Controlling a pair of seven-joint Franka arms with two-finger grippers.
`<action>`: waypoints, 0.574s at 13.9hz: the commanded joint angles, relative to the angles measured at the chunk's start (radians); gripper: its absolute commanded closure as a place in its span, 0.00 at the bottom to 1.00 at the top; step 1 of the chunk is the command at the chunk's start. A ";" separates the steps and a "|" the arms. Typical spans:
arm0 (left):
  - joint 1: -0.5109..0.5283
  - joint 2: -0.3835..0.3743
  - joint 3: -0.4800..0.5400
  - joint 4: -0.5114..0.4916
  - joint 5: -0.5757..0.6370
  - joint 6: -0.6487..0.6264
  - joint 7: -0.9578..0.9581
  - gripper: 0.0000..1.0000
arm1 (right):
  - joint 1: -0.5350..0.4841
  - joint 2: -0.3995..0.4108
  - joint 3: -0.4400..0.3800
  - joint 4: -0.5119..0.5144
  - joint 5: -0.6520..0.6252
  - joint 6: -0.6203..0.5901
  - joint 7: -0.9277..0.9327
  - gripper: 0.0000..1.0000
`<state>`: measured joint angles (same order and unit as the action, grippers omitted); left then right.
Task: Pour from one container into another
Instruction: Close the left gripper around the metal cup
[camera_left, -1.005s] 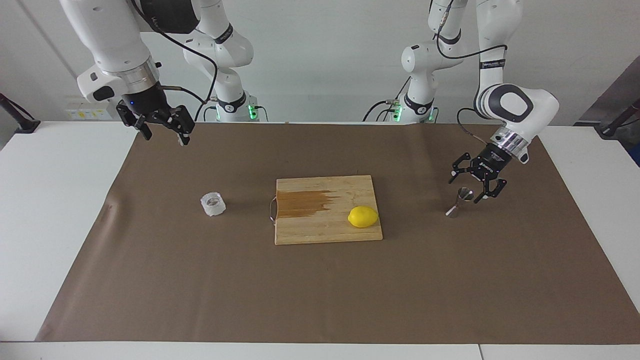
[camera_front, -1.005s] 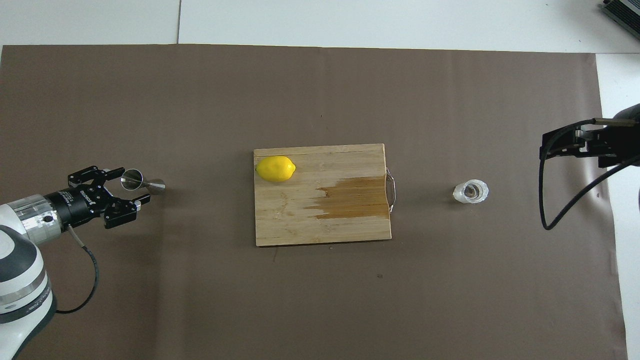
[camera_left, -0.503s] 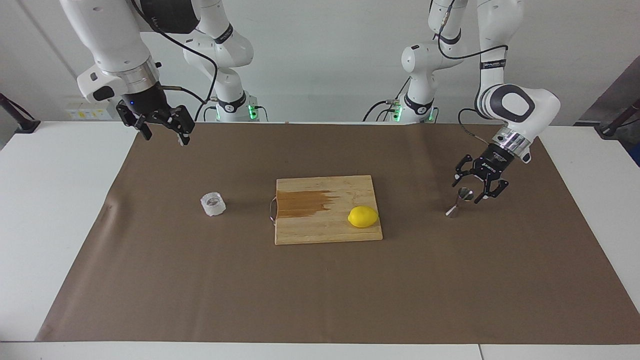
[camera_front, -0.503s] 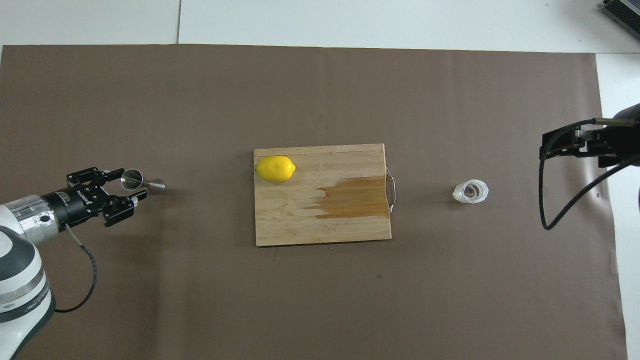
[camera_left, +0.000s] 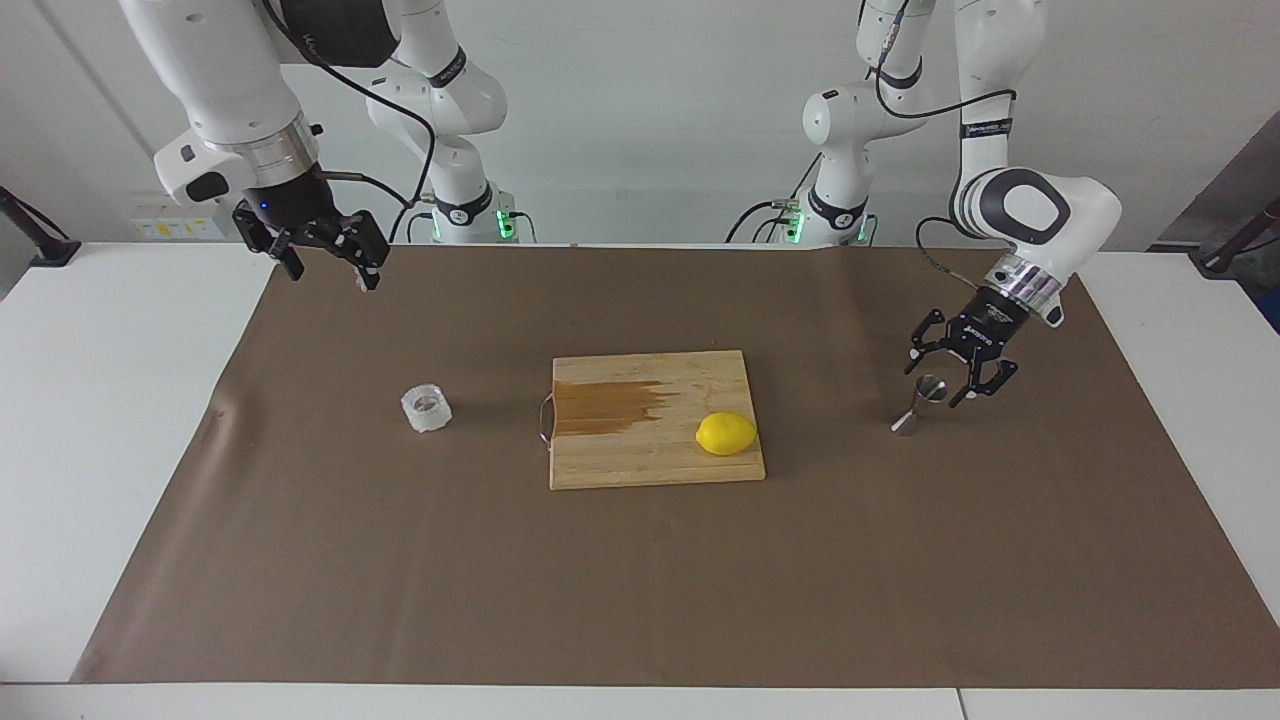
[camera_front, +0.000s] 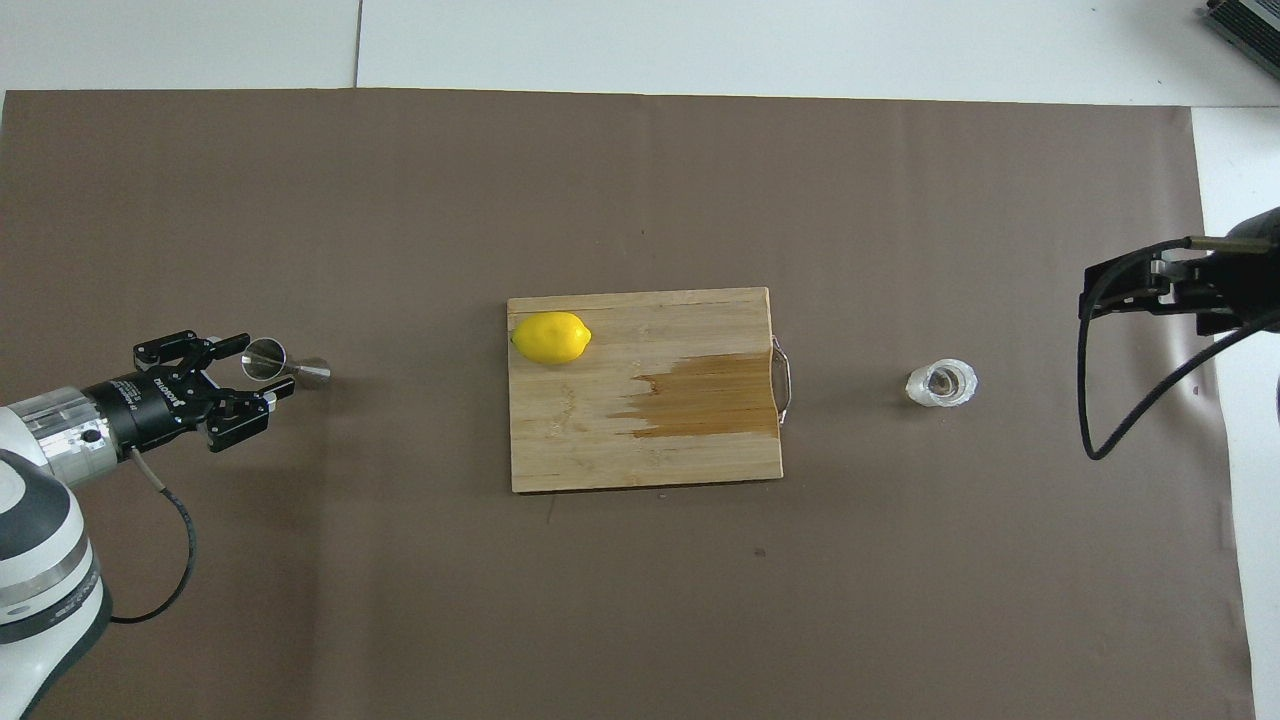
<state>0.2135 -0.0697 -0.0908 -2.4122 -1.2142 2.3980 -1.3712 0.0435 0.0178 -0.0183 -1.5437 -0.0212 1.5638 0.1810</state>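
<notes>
Jigger (camera_left: 920, 405) stands upright on the counter (camera_left: 640, 590), left pincer (camera_left: 947, 377) spread open around its top cup, not touching. Right pincer (camera_left: 322, 262) waits up high, fingers apart, plastic cup (camera_left: 426, 408) untouched

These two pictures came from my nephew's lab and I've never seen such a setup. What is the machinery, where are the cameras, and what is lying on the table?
They show two robot arms at a table, each ending in a two-finger gripper. One camera faces the robots from across the table; the other looks down from above their end.

On the brown mat lie a cutting board with a lemon on it, a plastic cup toward the right arm's end, and a steel jigger toward the left arm's end.

The left gripper is open around the jigger's top. The right gripper, also open, waits above the mat's edge. Nothing is held.
</notes>
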 joint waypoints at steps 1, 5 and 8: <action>-0.019 0.008 0.005 0.015 -0.018 0.018 0.020 0.23 | -0.011 -0.018 0.005 -0.015 0.006 -0.010 -0.015 0.00; -0.011 0.014 0.006 0.018 -0.018 0.016 0.038 0.37 | -0.011 -0.018 0.003 -0.015 0.007 -0.010 -0.015 0.00; -0.011 0.016 0.006 0.019 -0.018 0.018 0.038 0.60 | -0.011 -0.018 0.005 -0.015 0.006 -0.010 -0.015 0.00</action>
<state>0.2129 -0.0683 -0.0905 -2.4060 -1.2142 2.4003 -1.3535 0.0435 0.0178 -0.0183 -1.5437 -0.0212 1.5638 0.1810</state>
